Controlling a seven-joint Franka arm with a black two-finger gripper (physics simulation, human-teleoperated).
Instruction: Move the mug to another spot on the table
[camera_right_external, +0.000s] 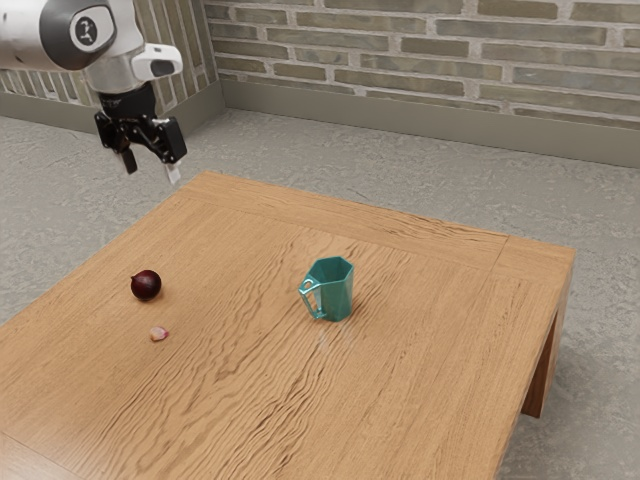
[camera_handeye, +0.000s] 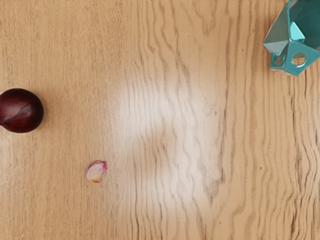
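Watch the descent: your gripper (camera_right_external: 151, 170) hangs high above the table (camera_right_external: 420, 400), fingers apart and holding nothing, well apart from the mug (camera_right_external: 330, 288). Come in off-centre and a finger could clip the rim or handle and tip it. A low sweep might knock the red onion (camera_right_external: 146, 285) or garlic clove (camera_right_external: 159, 333). The mug is teal, faceted and upright near the table's middle, its handle toward the onion.

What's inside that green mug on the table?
The mug stands upright, and through its open top only bare teal inner wall shows. Its near wall hides the bottom, so something small could lie there.
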